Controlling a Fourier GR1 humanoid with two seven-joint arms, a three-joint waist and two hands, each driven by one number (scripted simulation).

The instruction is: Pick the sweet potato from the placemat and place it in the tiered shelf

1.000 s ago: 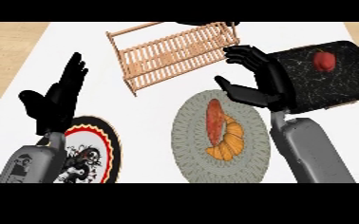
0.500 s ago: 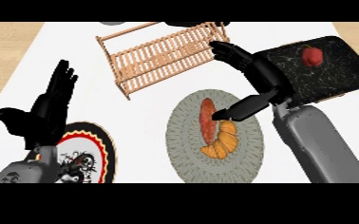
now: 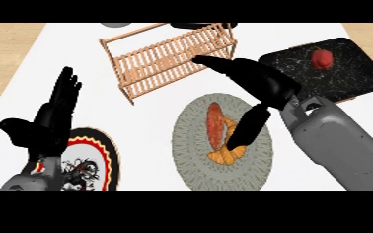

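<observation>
The reddish-orange sweet potato (image 3: 215, 123) lay on the round grey woven placemat (image 3: 191, 143). The right hand (image 3: 255, 81) was spread open above it, nothing held; closing around it was judged next.

On your white counter (image 3: 153, 128), a black speckled square tray (image 3: 342, 79) sits at the right with a small red round fruit (image 3: 322, 58) on it. At the lower left lies a round black plate (image 3: 91, 163) with a red, yellow and white patterned rim.
</observation>
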